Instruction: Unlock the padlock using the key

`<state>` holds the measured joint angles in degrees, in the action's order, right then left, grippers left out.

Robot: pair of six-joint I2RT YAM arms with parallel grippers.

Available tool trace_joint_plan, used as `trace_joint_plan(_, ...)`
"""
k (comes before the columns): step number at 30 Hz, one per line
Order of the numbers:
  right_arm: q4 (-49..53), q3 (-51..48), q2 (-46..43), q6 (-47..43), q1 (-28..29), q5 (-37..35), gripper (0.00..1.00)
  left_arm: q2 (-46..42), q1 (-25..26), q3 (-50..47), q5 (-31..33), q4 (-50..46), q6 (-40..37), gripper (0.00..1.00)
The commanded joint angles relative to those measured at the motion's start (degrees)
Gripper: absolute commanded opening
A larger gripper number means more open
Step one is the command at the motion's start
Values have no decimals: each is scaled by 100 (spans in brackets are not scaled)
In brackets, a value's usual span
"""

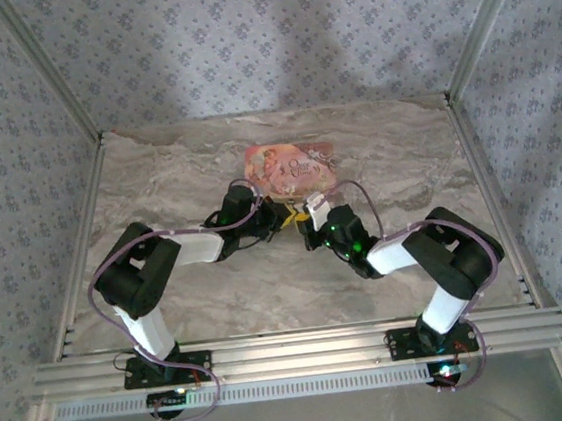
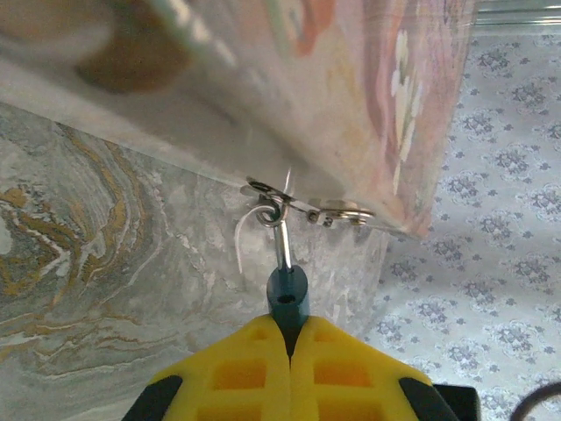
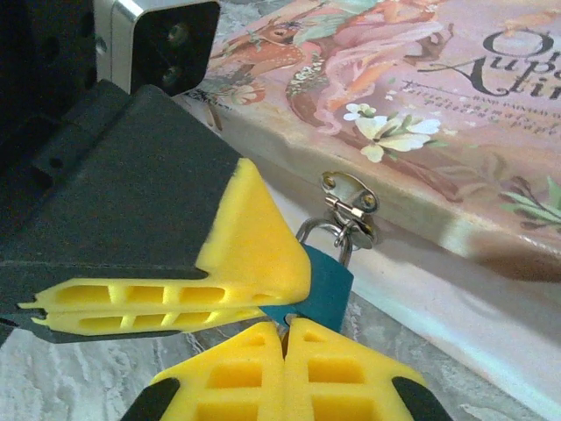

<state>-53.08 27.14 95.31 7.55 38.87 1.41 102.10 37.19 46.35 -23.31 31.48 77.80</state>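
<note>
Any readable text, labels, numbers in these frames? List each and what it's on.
"O", "Up", "A Tim": big dark script on the box lid, cut by the frame edge; letters uncertain.
Small line under it: too small to read.
Same lid in the top view: print too blurred.
Padlock: no marking visible.

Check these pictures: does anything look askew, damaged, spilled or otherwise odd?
Nothing stands out. The teal padlock hangs from the hasp on the pink book-shaped box, pinched in the left gripper; nothing looks damaged or spilled.
</note>
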Motion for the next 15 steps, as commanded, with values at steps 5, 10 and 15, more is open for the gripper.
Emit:
trace_joint_plan(5,-508,-24,274,1063,-394,-141,0,0,144,-70,-534,-11,95,0)
trace_joint_plan(10,-438,-16,271,1055,-424,-133,0,24,148,-63,-542,5,95,0)
trace_joint_plan(15,-370,-16,277,1042,-424,-166,0,46,146,-49,-534,-13,87,6)
